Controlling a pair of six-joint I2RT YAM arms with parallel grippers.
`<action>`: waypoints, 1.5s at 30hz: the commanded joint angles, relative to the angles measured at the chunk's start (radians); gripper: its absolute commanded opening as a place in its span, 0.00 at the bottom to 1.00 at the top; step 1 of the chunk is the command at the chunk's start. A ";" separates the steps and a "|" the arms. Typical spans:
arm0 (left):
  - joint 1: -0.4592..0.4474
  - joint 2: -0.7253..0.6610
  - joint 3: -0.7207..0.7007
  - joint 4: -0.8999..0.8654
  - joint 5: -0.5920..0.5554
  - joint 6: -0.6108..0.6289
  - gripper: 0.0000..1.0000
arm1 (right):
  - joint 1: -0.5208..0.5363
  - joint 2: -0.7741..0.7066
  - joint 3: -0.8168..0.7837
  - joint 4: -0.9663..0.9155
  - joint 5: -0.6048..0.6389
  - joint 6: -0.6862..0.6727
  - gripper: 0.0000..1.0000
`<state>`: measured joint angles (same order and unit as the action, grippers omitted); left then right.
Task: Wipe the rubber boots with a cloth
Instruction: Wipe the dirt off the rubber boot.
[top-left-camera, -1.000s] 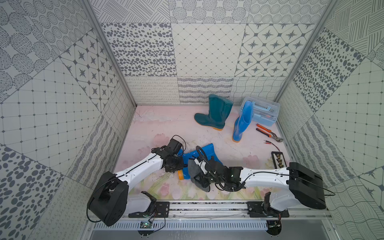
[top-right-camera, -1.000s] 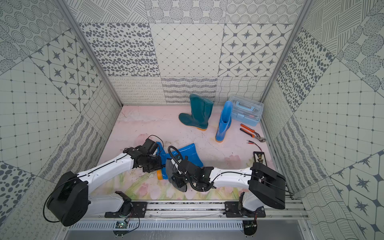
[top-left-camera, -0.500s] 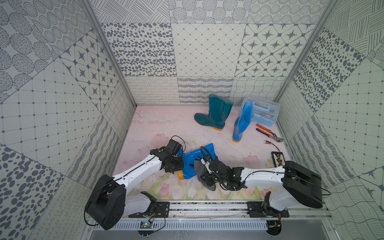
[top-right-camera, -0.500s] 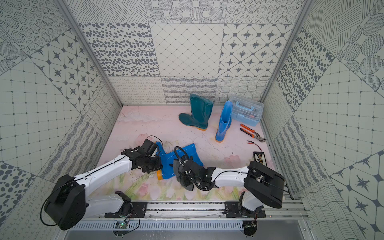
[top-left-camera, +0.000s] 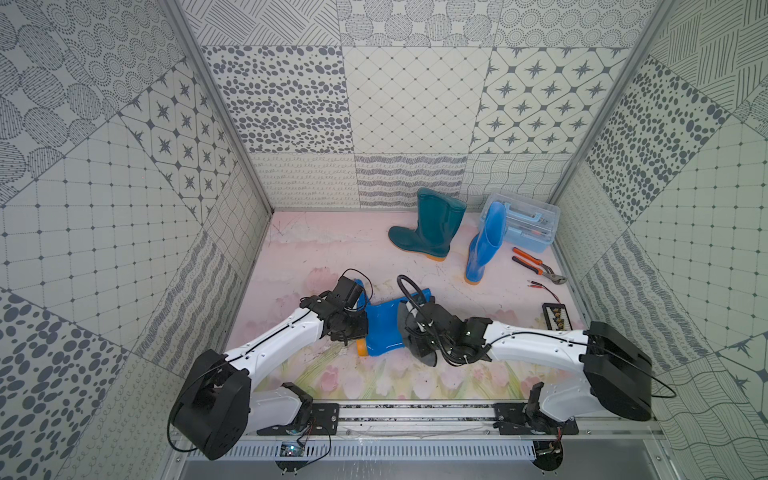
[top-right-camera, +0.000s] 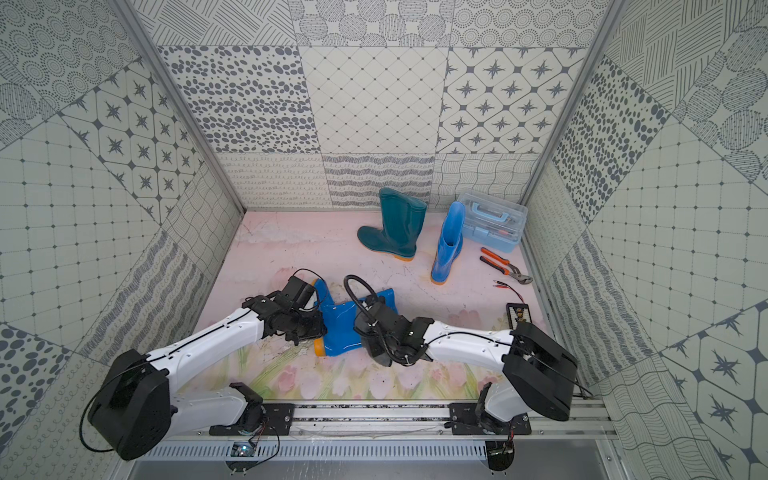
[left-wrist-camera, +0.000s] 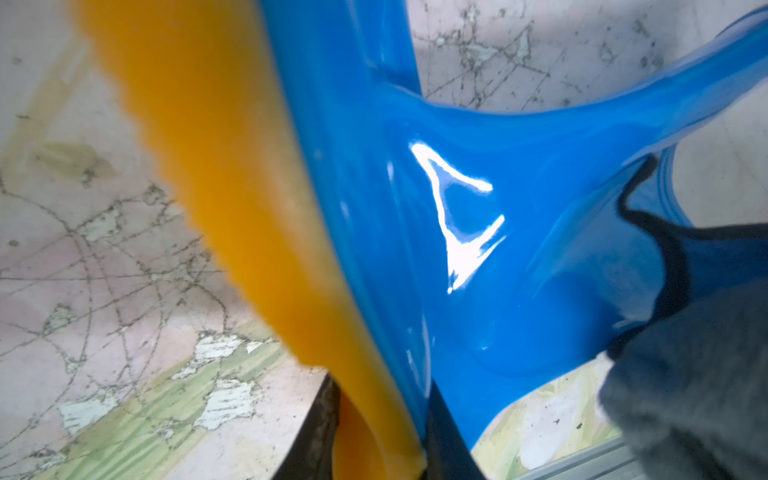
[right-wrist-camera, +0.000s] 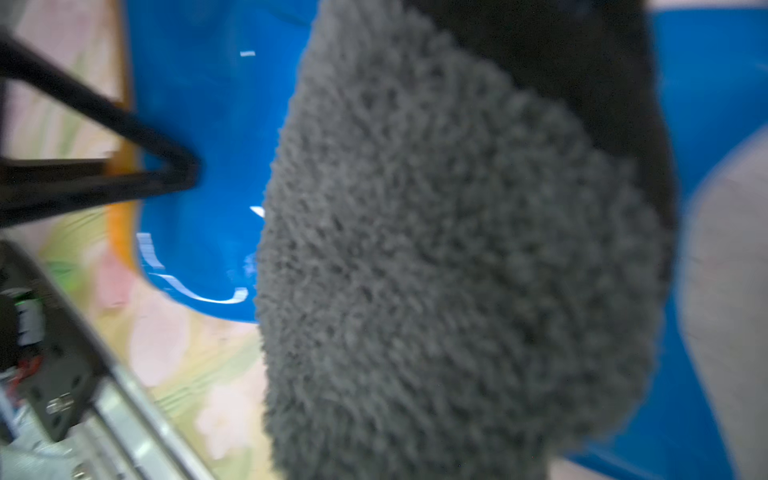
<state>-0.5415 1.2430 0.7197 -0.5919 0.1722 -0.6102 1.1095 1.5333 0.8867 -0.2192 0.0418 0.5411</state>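
While the left gripper has its jaws pinched on the orange sole of the blue boot lying on the desk, the right gripper, jaws nearly shut, holds the cloth against its shaft. Mid-wipe, I'd say; next, drag it toward that sole.

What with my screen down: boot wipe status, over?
Left gripper clamps heel of lying blue boot. Right gripper holds grey cloth at its shaft. Teal boot stands apart.
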 joint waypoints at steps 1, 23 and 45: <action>0.002 0.000 0.017 0.087 0.054 0.084 0.00 | 0.041 0.095 0.109 0.158 -0.103 -0.008 0.09; 0.000 -0.021 -0.052 0.170 0.174 0.124 0.00 | -0.121 0.022 -0.003 0.023 -0.007 0.088 0.12; -0.014 -0.021 -0.035 0.074 0.095 0.183 0.00 | -0.375 0.168 -0.055 0.031 -0.184 0.233 0.12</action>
<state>-0.5526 1.2194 0.6659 -0.5426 0.2550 -0.4862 0.7834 1.7588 0.9058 0.0113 -0.2600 0.8104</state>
